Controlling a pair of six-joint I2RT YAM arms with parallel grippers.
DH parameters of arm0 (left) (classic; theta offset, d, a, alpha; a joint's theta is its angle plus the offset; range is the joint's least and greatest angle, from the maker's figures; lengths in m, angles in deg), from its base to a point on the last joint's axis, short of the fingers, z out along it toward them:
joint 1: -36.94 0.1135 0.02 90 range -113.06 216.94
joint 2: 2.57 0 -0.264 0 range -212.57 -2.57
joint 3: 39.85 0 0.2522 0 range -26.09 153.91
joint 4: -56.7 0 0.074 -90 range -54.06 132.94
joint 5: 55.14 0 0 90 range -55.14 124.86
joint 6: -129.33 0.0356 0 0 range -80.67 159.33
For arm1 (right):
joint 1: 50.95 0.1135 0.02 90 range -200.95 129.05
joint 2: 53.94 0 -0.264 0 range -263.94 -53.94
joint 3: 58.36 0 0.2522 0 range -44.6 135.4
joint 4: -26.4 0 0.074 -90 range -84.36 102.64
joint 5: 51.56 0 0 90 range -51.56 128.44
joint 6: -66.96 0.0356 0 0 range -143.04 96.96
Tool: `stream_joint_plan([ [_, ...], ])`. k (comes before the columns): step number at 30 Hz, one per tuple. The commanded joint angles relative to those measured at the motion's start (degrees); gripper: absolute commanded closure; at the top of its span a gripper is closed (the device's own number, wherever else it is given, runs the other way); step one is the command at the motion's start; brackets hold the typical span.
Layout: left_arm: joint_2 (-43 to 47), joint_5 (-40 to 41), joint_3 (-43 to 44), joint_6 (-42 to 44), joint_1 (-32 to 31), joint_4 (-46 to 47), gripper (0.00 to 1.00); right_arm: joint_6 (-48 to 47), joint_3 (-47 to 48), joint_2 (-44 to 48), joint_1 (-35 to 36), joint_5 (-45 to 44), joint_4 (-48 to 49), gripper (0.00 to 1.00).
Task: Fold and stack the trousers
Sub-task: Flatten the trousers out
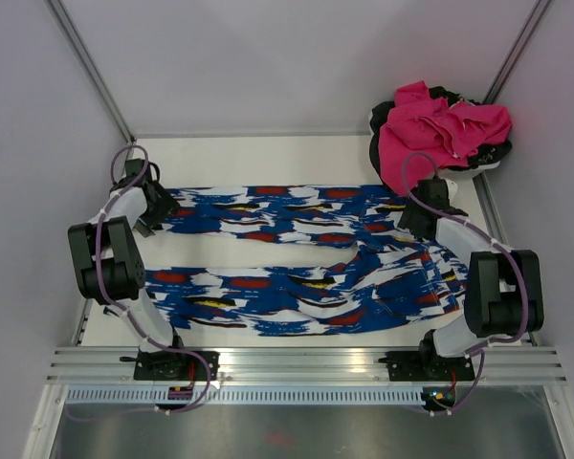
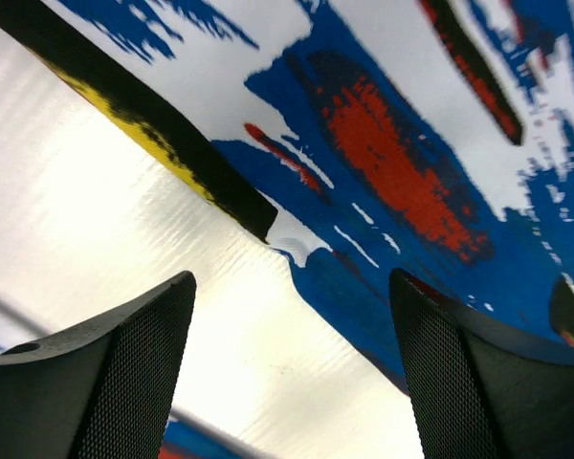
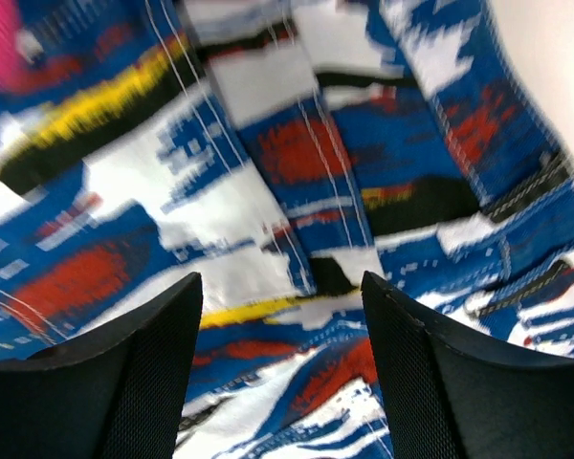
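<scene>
The trousers [image 1: 306,258] lie spread flat on the white counter [image 1: 268,158], long axis running left to right. Both legs point toward the left arm, and the waist bunches by the right arm. The left tool [image 2: 292,287] stands wide at the far leg's hem, holding nothing. The right tool [image 3: 282,287] gapes above the waist end, also empty. The cloth looks thin and limp, with white stitching. A pink garment [image 1: 440,129] is heaped at the far right corner.
</scene>
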Motion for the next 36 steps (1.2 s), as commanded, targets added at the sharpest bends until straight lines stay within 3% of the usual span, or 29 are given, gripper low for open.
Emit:
stream_joint_plan([
  [1, 5.13, 3.16, 5.66, 2.53, 1.1, -2.88, 0.12, -0.5, 5.07, 0.97, -2.93, 1.75, 1.09, 0.26],
  [8, 11.27, 1.14, 3.31, -1.58, 3.57, -7.02, 0.1, 0.73, 6.58, 2.46, -7.6, 3.16, -1.62, 0.26],
  [10, 16.17, -0.35, -0.55, -3.34, 4.53, -7.72, 0.07, 2.05, 4.04, 6.67, -7.78, 1.67, -2.5, 0.25],
  [14, 24.63, -12.45, -9.51, -5.46, 8.57, -5.97, 0.06, 8.88, 0.16, 15.72, -11.2, 0.7, -8.11, 0.22],
  [17, 29.2, -14.5, -12.16, -5.81, 9.19, -6.58, 0.05, 16.71, -3.7, 23.36, -16.11, 0.62, -12.77, 0.22],
  [20, 31.32, -16.7, -14.71, -5.2, 9.28, -6.05, 0.05, 24.36, -7.31, 33.28, -20.08, -6.32, -19.36, 0.02],
  [24, 31.85, -18.81, -14.98, -3.36, 9.28, -6.32, 0.04, 29.46, -9.51, 38.93, -21.4, -10.37, -26.84, 0.02],
  [29, 34.39, -20.92, -16.21, -1.77, 9.45, -5.79, 0.04, 38.08, -15.13, 40.87, -21.4, -7.84, -33.71, 0.02],
  [31, 35.89, -21.19, -16.3, -0.55, 9.37, -5.88, 0.04, 38.44, -17.84, 41.66, -21.4, -3.79, -34.14, 0.02],
  [36, 38.44, -23.73, -17.62, 0.51, 9.98, -5.7, 0.03, 37.38, -15.85, 40.62, -21.32, -5.01, -38.89, 0.03],
])
